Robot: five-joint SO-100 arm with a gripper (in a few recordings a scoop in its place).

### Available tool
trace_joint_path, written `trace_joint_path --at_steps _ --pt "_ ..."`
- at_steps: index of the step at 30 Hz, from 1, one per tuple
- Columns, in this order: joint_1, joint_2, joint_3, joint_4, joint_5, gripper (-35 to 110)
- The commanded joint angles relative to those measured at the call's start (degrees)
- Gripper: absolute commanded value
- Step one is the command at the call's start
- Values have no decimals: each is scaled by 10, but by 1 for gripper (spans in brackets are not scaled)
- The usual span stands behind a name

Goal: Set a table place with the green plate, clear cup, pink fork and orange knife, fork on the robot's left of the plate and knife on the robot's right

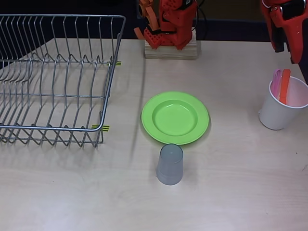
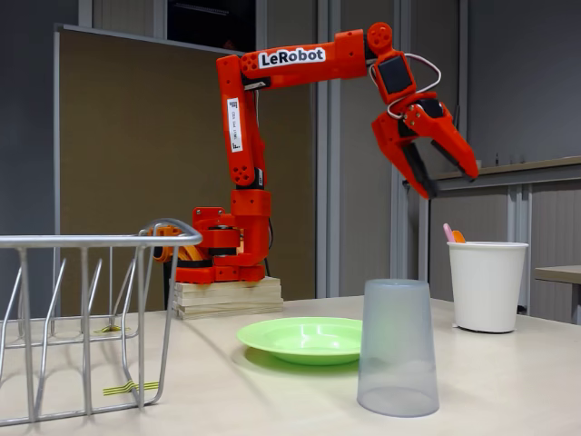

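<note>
Green plate centre frame on tabletop, cup inverted just below. Fork, knife in white cup, right. Pincer part open, empty above; risk: tipping white cup.

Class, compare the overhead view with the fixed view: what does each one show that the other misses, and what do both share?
Overhead alone: the plate's round outline, much of the dish rack's wire floor, and the cup standing just off the plate's near rim.

Fixed view alone: the raised arm, its gripper open in the air above the white paper cup.

Both: the green plate, the clear cup standing mouth down, and the pink fork and orange knife standing in the white cup.
</note>
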Motion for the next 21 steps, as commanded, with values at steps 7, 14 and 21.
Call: trace_joint_path --at_steps 7,14,21 --pt "-32 19 31 2 -158 18" --pt "-11 -5 44 1 -140 21" --pt "11 -53 23 -26 -134 18"
